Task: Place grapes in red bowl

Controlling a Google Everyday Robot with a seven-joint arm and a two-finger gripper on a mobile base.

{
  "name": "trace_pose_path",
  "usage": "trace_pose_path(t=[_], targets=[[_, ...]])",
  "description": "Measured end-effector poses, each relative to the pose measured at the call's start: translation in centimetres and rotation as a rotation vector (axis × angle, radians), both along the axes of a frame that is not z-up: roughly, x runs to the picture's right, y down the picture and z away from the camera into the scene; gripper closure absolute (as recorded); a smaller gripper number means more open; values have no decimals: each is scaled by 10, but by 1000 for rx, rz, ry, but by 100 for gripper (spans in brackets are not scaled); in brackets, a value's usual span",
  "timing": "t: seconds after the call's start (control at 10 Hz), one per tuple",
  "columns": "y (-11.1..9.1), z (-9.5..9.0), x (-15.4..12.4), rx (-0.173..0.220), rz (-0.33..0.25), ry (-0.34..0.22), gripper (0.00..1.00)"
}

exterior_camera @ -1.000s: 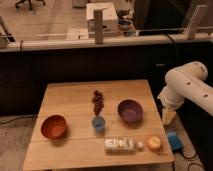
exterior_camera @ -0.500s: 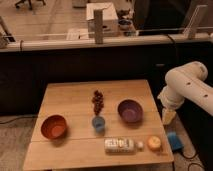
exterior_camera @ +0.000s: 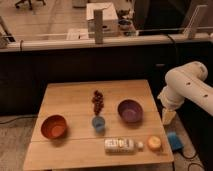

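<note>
The grapes (exterior_camera: pixel 98 101) lie untouched mid-counter (exterior_camera: pixel 65 95); the red bowl (exterior_camera: pixel 53 126) sits empty front left, ready for them; the end effector (exterior_camera: pixel 169 116) hangs open and empty off the right edge, not yet reaching.

- The grapes (exterior_camera: pixel 98 101): a small bunch of dark red-purple round berries, lying flat on the wooden table (exterior_camera: pixel 70 97). The bunch is elongated, running from the far side toward the near side, and sits around the table's middle.
- The red bowl (exterior_camera: pixel 54 127): round, red-orange with a lighter orange inside, upright and empty. It stands near the table's front left, well apart from the grapes.
- The gripper (exterior_camera: pixel 169 117): hangs beyond the table's right edge, far from both.
</note>
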State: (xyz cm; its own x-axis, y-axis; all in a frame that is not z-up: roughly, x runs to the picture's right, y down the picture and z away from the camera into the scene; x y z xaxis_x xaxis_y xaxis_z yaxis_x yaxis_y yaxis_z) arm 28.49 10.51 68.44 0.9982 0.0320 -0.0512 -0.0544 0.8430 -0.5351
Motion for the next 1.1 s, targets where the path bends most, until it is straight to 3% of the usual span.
trace_pose_path(t=[0.4,0.8,1.1], targets=[[-5,3,-5,11,-20,-8,20],[-25,16,-71,39,-97,-67,20],[-39,24,-105,65,-146,-104,20]])
